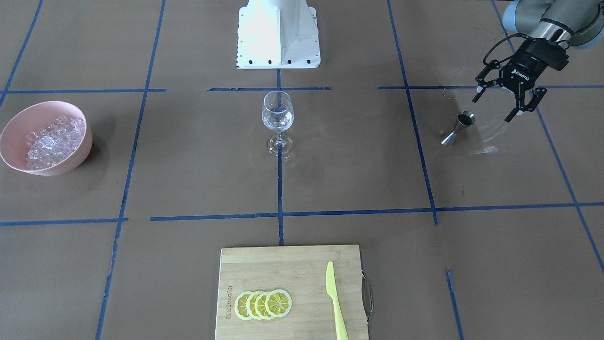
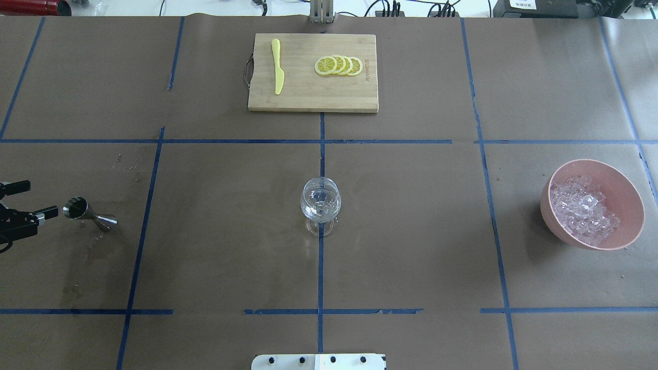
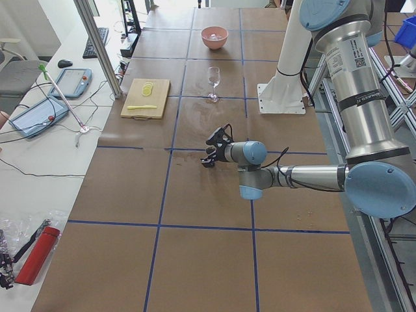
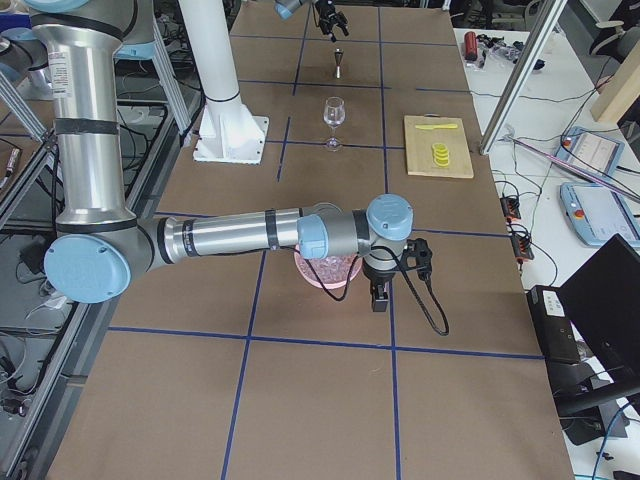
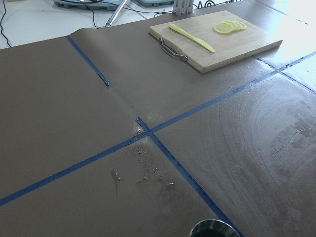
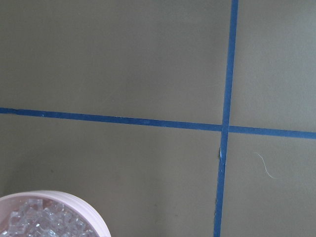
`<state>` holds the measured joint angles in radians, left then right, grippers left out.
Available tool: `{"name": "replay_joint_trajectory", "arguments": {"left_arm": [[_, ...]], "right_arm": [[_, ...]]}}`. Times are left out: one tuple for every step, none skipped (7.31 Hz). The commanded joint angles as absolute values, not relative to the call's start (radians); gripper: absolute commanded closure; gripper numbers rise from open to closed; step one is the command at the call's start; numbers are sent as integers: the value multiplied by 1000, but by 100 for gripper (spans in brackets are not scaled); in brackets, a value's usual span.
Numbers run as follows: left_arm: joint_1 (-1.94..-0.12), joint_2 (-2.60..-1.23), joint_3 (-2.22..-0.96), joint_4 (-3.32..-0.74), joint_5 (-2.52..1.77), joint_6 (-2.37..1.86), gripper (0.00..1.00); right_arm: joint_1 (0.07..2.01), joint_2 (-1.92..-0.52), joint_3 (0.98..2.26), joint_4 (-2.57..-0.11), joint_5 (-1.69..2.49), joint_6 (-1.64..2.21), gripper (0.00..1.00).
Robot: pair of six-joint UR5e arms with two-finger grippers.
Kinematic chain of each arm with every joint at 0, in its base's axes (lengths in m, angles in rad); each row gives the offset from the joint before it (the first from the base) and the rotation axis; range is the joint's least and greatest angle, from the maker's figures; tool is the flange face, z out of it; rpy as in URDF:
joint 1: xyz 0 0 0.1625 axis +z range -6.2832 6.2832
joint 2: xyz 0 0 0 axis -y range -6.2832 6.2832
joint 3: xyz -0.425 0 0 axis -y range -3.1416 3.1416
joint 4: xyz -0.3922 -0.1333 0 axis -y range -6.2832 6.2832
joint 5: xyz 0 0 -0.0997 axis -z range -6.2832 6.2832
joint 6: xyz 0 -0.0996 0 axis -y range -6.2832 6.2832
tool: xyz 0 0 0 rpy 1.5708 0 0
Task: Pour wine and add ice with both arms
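Note:
My left gripper (image 1: 493, 109) hangs open just behind and above a small steel jigger (image 1: 458, 126) that stands upright on the brown table. The overhead view has that gripper (image 2: 36, 199) at the left edge, with the jigger (image 2: 85, 211) right in front of its fingertips. An upright wine glass (image 2: 320, 200) stands at the table's centre. Ice (image 2: 583, 209) is heaped in a pink bowl (image 2: 629, 205) on the right. My right gripper (image 4: 380, 295) shows only in the exterior right view, beside the bowl, and I cannot tell its state. Wine is out of view.
A wooden cutting board (image 2: 308, 97) at the far side carries lemon slices (image 2: 339, 65) and a yellow knife (image 2: 277, 72). The white pedestal (image 1: 278, 33) stands at the robot's side. Wet smears (image 1: 483, 150) mark the table by the jigger.

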<state>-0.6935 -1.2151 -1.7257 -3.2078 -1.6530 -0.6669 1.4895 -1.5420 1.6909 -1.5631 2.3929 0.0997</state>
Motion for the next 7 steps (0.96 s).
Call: {"name": "replay_joint_trajectory", "arguments": {"left_arm": [[-628,-1212,-1726,-3214,-1577,-669,1],[-594,-1210,-1726,-3214,-1565,-673,1],[-571,-1206,-1726,-3214,-1539,-676,1],[-549,-1206,-1726,-3214,-1510,-698,1],[-529,-1206,-1726,-3214,-1476,-730,1],[-496,-1207,-1726,-3214,-1429,-759,1],[-462,-1206,-1726,-3214,-1364,-765,1]], "right_arm": [[1489,-1543,1698,-1563,2393,100,0],[1489,-1543,1701,-1563,2393,100,0],[1489,-1551,1712,-1563,2393,100,0],[1489,-1554,1718,-1563,2393,100,0],[1489,-1554,1718,-1563,2393,100,0],[1489,-1554,1718,-1563,2393,100,0],[1489,-1555,1718,-1563,2393,100,0]]}}
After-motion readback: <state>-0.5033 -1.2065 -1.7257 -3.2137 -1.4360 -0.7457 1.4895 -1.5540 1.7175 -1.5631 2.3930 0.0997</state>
